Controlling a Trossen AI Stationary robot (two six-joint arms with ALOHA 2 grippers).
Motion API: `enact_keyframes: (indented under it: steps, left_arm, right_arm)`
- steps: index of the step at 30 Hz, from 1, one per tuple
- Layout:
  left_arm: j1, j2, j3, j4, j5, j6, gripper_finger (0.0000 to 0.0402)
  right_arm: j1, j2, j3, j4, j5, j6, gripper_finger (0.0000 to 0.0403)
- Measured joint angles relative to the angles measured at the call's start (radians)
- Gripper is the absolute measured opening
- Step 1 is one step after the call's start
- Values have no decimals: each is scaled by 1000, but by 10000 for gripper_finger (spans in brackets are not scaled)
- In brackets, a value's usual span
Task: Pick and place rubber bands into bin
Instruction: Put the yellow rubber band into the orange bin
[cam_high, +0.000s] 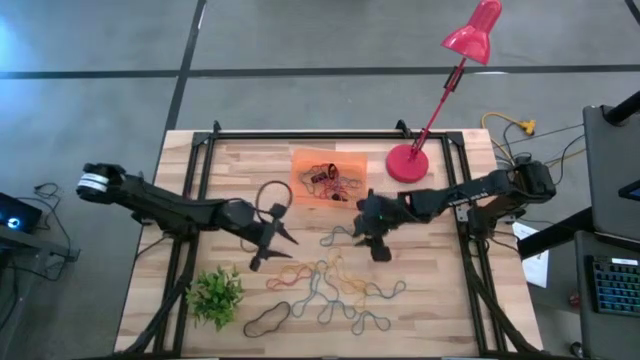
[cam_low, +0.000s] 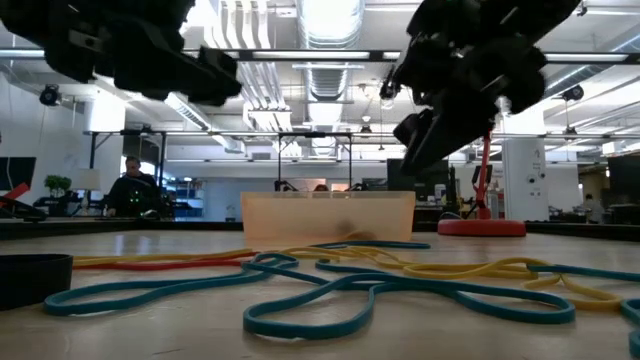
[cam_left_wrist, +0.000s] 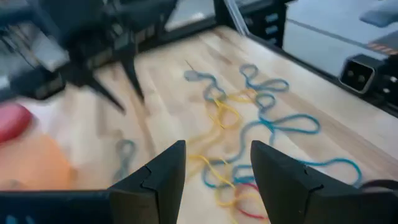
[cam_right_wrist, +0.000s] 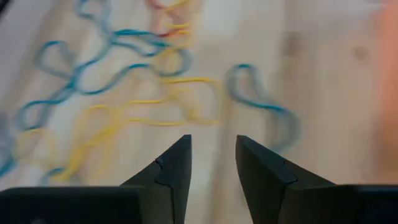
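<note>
Several rubber bands (cam_high: 330, 288), blue, yellow, red and orange, lie tangled flat on the wooden table near its front; a black one (cam_high: 268, 318) lies apart to their left. The orange bin (cam_high: 352, 162) stands at the far middle with a few bands inside. My left gripper (cam_high: 272, 250) hovers open left of the pile, nothing between its fingers (cam_left_wrist: 214, 149). My right gripper (cam_high: 380, 248) hangs open above the pile's far right, close to a single blue band (cam_right_wrist: 261, 102), its fingers (cam_right_wrist: 213, 143) empty.
A red lamp base (cam_high: 407, 163) stands right of the bin, its arm rising to the far right. A small green plant (cam_high: 215, 295) sits at the near left. A dark cable loops from my left arm, left of the bin. Black frame rails run along the table's sides.
</note>
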Motion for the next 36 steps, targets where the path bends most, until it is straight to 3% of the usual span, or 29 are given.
enact_keyframes:
  steps: [11, 18, 29, 36]
  left_arm:
    - [0, 275, 130, -112, 7, -32, 166]
    - [-3, 390, 160, -112, -19, -33, 166]
    - [-30, 416, 174, -116, -96, -66, 166]
    - [-58, 431, 174, -123, -137, -84, 166]
  right_arm:
    - [186, 0, -2, 40, 14, 119, 87]
    - [267, 0, -3, 40, 95, 182, 70]
    - [333, 0, -4, 46, 221, 227, 59]
    - [338, 0, -4, 62, 229, 232, 59]
